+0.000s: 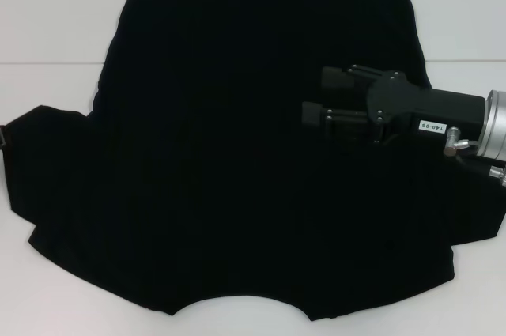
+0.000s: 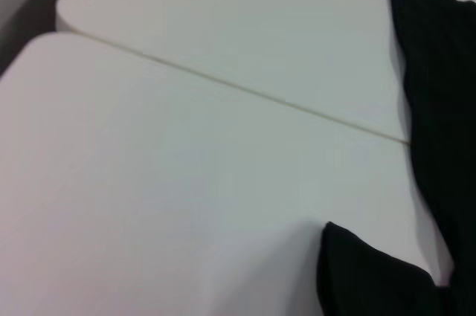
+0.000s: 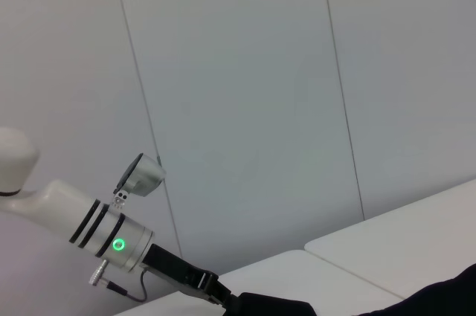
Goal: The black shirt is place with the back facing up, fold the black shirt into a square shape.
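Note:
The black shirt [image 1: 237,154] lies spread flat on the white table [image 1: 47,20], plain side up, hem at the far side and collar notch at the near edge. My right gripper [image 1: 320,96] hovers over the shirt's right half, pointing left, open, with nothing between its fingers. At the left edge of the head view, a small part of my left gripper [image 1: 4,140] meets the tip of the left sleeve [image 1: 43,118]. In the right wrist view the left gripper [image 3: 212,290] reaches down to the shirt's edge [image 3: 275,305]. The left wrist view catches only the sleeve [image 2: 372,279] and the shirt's side [image 2: 439,71].
A seam [image 2: 223,85] runs across the white table between two tabletops. Bare table [image 1: 55,273] lies left of the shirt and along the near edge. A pale panelled wall [image 3: 245,108] stands behind the table.

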`<control>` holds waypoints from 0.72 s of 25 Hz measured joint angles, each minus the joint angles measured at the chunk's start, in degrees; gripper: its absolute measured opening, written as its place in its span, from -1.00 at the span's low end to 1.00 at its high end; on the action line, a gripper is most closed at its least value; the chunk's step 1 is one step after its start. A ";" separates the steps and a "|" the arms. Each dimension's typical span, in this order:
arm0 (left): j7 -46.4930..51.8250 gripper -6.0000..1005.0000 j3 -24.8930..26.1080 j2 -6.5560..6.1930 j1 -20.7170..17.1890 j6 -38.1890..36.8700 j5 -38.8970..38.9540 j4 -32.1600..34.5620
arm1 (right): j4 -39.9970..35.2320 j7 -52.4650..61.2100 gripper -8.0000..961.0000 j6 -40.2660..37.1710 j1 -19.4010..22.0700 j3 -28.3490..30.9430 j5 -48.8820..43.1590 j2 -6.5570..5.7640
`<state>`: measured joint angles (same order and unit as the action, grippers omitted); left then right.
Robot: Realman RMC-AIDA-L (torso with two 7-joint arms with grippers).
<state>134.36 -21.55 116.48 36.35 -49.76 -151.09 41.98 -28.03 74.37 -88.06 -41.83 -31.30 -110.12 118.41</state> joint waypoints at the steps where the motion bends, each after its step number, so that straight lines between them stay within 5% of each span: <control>1: -0.22 -0.94 -0.01 -0.03 0.07 0.43 0.01 -0.06 | 0.00 0.00 0.84 0.00 0.03 0.15 0.00 0.14; 18: -2.44 -0.94 -1.05 -0.29 2.19 6.59 0.89 -0.79 | 0.09 0.03 0.84 -0.25 0.30 0.18 0.53 0.60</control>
<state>131.92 -22.60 116.19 38.54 -43.18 -150.20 41.19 -27.95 74.40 -88.31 -41.54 -31.12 -109.59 119.00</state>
